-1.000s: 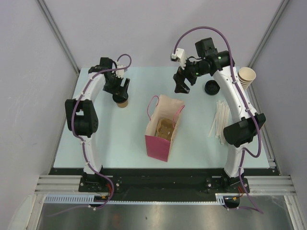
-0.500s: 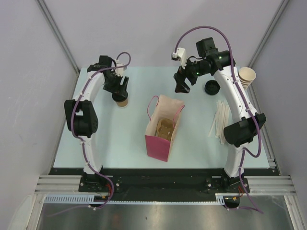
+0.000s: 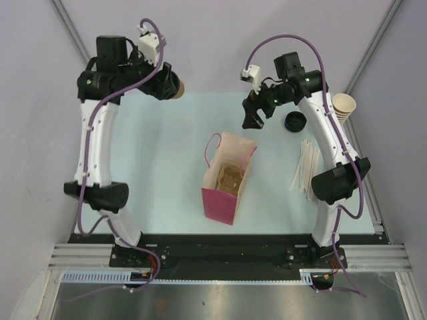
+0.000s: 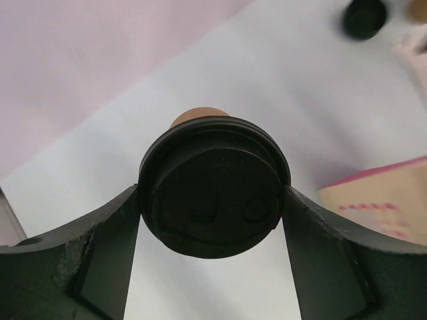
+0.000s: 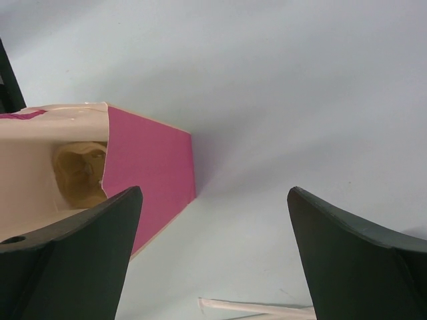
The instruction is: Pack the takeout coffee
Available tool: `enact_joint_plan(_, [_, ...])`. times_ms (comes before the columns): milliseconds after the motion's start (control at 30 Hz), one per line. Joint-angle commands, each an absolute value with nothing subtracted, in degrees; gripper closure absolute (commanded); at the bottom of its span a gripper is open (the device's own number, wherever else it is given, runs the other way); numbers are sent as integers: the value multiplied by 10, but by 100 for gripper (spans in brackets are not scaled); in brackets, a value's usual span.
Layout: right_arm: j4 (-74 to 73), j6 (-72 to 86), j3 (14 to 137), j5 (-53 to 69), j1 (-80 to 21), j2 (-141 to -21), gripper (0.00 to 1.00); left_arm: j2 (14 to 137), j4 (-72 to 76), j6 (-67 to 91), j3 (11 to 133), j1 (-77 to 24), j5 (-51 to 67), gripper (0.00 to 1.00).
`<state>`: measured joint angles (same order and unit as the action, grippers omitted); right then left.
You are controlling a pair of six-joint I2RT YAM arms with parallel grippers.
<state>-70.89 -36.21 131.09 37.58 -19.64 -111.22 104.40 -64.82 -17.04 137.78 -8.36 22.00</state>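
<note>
My left gripper [image 3: 170, 85] is shut on the takeout coffee [image 3: 177, 87], a tan paper cup with a black lid, and holds it high above the table's far left. In the left wrist view the black lid [image 4: 213, 197] fills the gap between my fingers [image 4: 107, 247]. My right gripper [image 3: 251, 119] is open and empty, raised above the table beyond the pink paper bag [image 3: 223, 200]. The bag stands open at the table's middle with a brown pulp cup carrier [image 3: 229, 179] inside; it also shows in the right wrist view [image 5: 150, 170].
A loose black lid [image 3: 295, 121] lies at the back right. A stack of lidless tan cups [image 3: 344, 107] stands at the right edge. Several white wrapped straws [image 3: 308, 167] lie at the right; one shows in the right wrist view [image 5: 257, 307].
My left gripper closed on the coffee cup on the table and has lifted it high, nearly straight up. The right gripper has barely moved.
</note>
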Motion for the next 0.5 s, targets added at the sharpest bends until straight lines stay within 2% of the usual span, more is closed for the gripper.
enact_joint_plan(0, [-705, -342, 1313, 400, -194, -1094, 5, 942, -631, -183, 1385, -124, 314, 71])
enact_joint_plan(133, [-717, -333, 1313, 415, -197, -1094, 9, 906, -615, -202, 1389, -186, 345, 70])
enact_joint_plan(367, [-729, -331, 1282, 419, -208, -1093, 16, 899, -658, -206, 1361, -354, 356, 71])
enact_joint_plan(467, [-727, -325, 1271, 417, -208, -1096, 26, 909, -682, -216, 1336, -398, 327, 71])
